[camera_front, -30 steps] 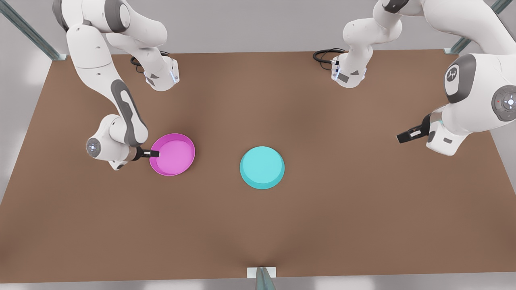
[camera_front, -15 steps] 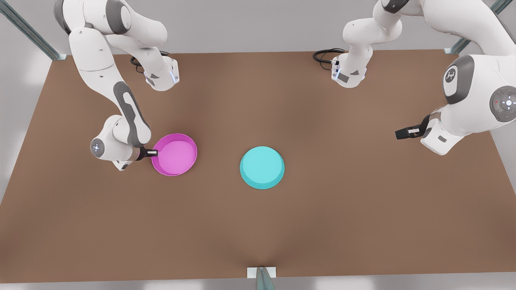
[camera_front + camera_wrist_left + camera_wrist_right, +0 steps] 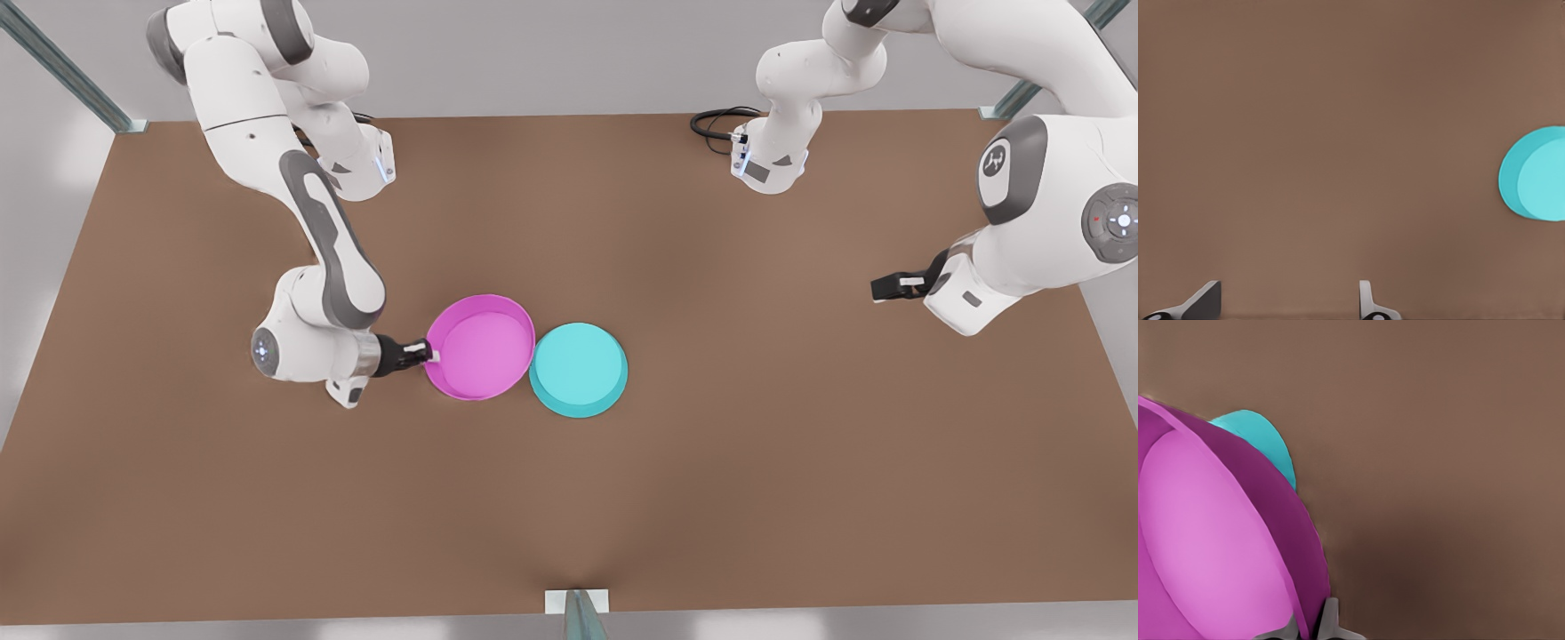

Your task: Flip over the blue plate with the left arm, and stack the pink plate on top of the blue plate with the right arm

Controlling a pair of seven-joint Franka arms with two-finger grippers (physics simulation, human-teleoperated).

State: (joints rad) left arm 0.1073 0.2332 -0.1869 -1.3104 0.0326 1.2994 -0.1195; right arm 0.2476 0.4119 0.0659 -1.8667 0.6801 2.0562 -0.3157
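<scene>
The right arm's black two-finger gripper (image 3: 428, 355) was clamped on the rim of the round shallow magenta-pink plastic plate (image 3: 481, 348), held open side up with its far edge meeting the round turquoise plastic plate (image 3: 579, 370), which lay base-up on the brown table (image 3: 711, 462). The left arm's gripper (image 3: 889, 288) waited well apart on the front view's right, fingers (image 3: 1368, 303) spread wide, holding nothing

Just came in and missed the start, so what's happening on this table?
The right gripper is shut on the pink plate's rim and holds it right beside the blue plate, which lies base up on the table. In the front view their rims meet or nearly meet; the pink plate is not yet stacked on top. The left gripper hangs open above the table at the front view's right, holding nothing.
</scene>
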